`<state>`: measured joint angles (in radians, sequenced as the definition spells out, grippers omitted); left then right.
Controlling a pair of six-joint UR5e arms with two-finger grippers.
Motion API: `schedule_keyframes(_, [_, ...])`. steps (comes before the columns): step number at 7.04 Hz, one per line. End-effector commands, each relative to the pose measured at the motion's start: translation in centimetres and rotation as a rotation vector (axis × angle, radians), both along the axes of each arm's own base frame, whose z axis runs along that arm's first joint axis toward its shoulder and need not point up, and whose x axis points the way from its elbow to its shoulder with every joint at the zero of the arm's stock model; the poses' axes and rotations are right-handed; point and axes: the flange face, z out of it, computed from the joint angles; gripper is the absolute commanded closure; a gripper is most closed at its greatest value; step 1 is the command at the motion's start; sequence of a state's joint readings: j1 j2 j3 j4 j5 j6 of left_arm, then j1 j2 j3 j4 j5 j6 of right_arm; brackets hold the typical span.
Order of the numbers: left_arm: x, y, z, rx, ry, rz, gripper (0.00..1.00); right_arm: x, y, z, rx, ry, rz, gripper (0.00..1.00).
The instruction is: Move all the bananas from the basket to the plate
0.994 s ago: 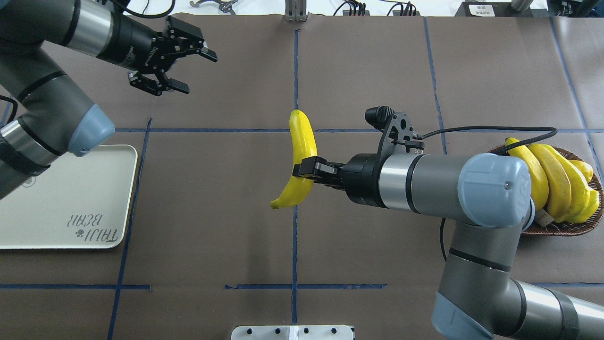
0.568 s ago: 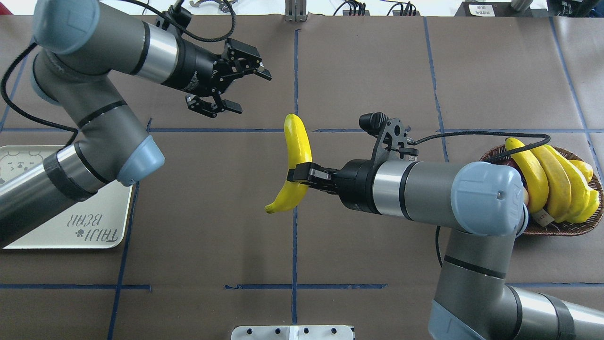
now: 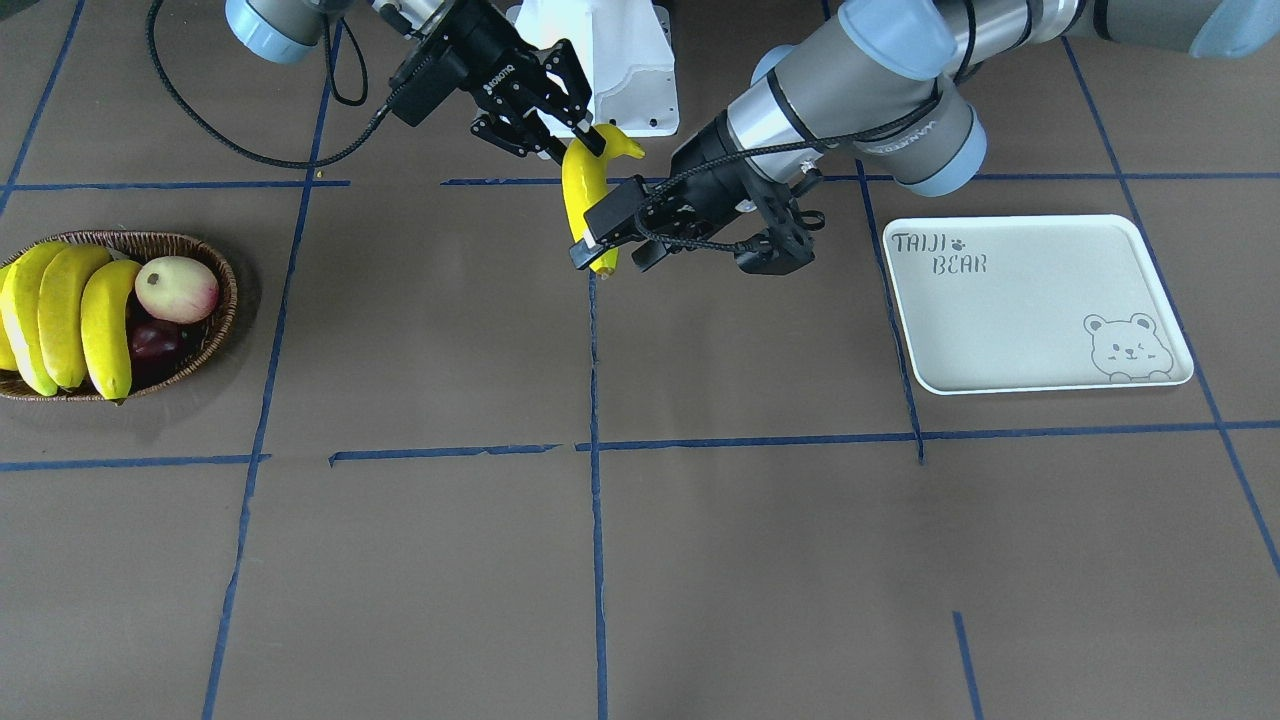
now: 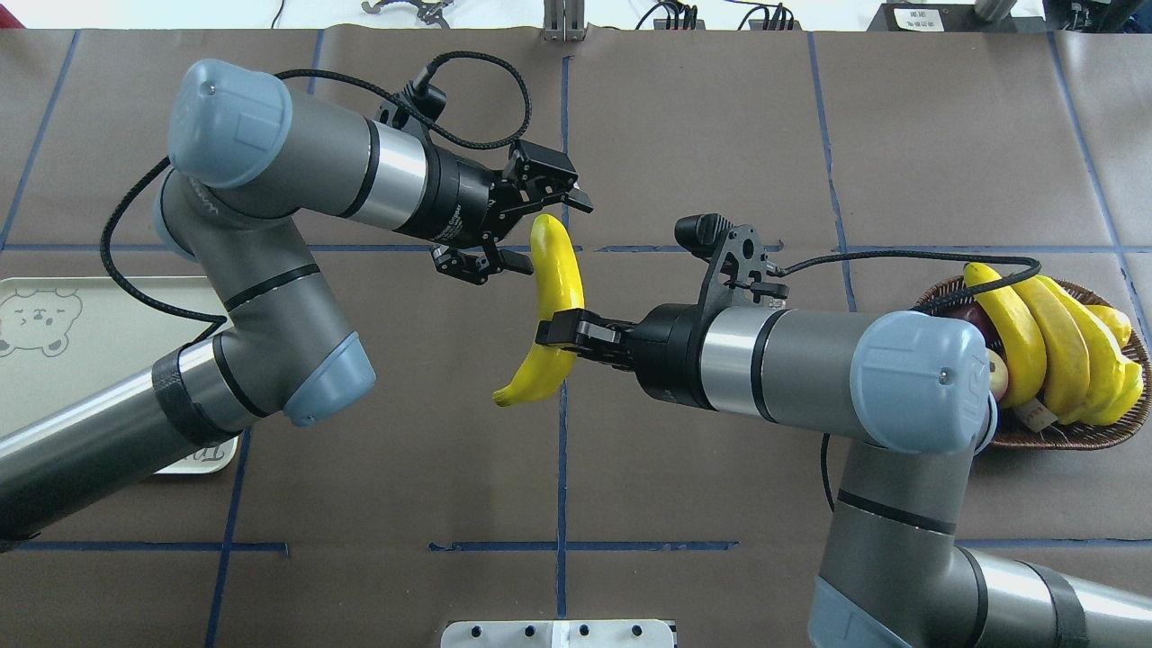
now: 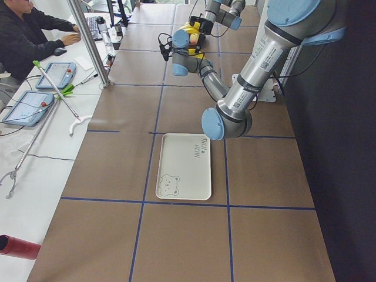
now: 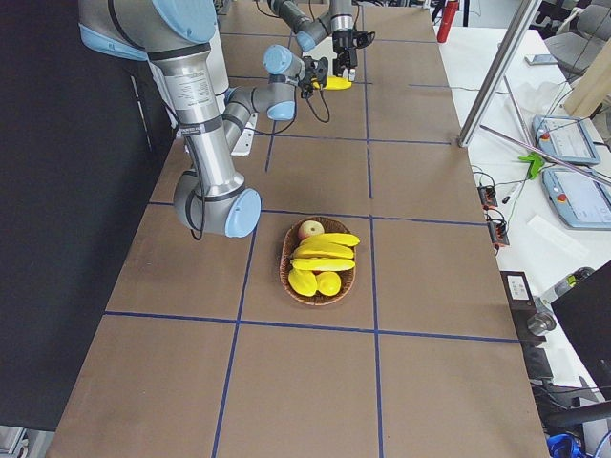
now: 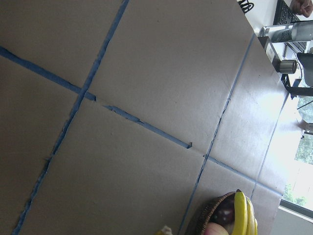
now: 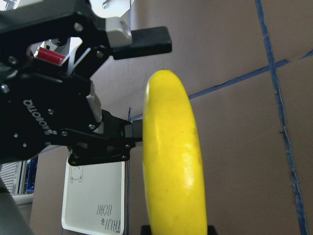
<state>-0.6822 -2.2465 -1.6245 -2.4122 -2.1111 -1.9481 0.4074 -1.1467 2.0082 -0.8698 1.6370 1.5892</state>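
Note:
My right gripper is shut on a yellow banana at its middle and holds it in the air over the table's centre. My left gripper is open, with one finger on each side of the banana's far end; the right wrist view shows this close up. Several more bananas lie in the wicker basket at the right. The off-white plate lies at the left, partly under my left arm, with nothing on it.
A round pink-and-cream fruit and a dark red fruit share the basket with the bananas. Blue tape lines cross the brown table. A white mount sits at the robot's base. An operator sits beyond the far table edge.
My left arm has swung right from near the plate to the banana, and its open fingers now stand around the far end. My right gripper has shifted the banana slightly left.

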Motion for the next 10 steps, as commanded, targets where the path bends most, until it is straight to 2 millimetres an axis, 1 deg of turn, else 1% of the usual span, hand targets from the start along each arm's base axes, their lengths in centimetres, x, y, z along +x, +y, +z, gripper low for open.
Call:
schedule_keyframes(1, [0.7,0.8,0.0,-0.001,0.001,0.016,0.38,0.1,0.0,-0.2,0.001,-0.003,0.002,0.97])
schedule_keyframes(2, [0.7,0.8,0.3,0.003,0.000,0.016,0.78,0.1,0.0,-0.2,0.001,-0.003,0.002,0.97])
schedule_keyframes(3, [0.6,0.8,0.3,-0.002,0.000,0.015,0.98,0.1,-0.1,-0.1,0.002,-0.002,0.004,0.96])
schedule_keyframes(4, [0.6,0.8,0.3,-0.004,-0.001,0.016,1.00,0.2,-0.1,-0.2,0.002,-0.005,0.004,0.66])
schedule_keyframes(5, [0.5,0.7,0.2,-0.006,-0.001,0.015,1.00,0.4,-0.1,-0.3,0.000,-0.009,0.007,0.01])
schedule_keyframes(6, [0.5,0.5,0.5,-0.011,-0.008,0.010,1.00,0.8,-0.1,-0.5,0.004,-0.012,0.010,0.00])
schedule_keyframes(7, [-0.5,-0.5,0.7,-0.011,-0.012,-0.010,1.00,1.4,-0.1,-0.5,0.007,-0.016,0.010,0.00])
schedule_keyframes(8, [-2.4,-2.8,2.0,-0.023,-0.040,-0.049,1.00,2.1,0.1,-0.7,0.008,-0.016,0.005,0.00])
schedule_keyframes(9, [-4.3,-4.2,5.1,-0.035,-0.079,-0.080,1.00,3.4,0.4,0.3,0.009,-0.002,-0.002,0.00])
schedule_keyframes(10, [-8.1,-5.8,10.2,-0.026,-0.146,-0.085,1.00,5.7,-1.1,2.4,-0.008,0.035,-0.013,0.00])
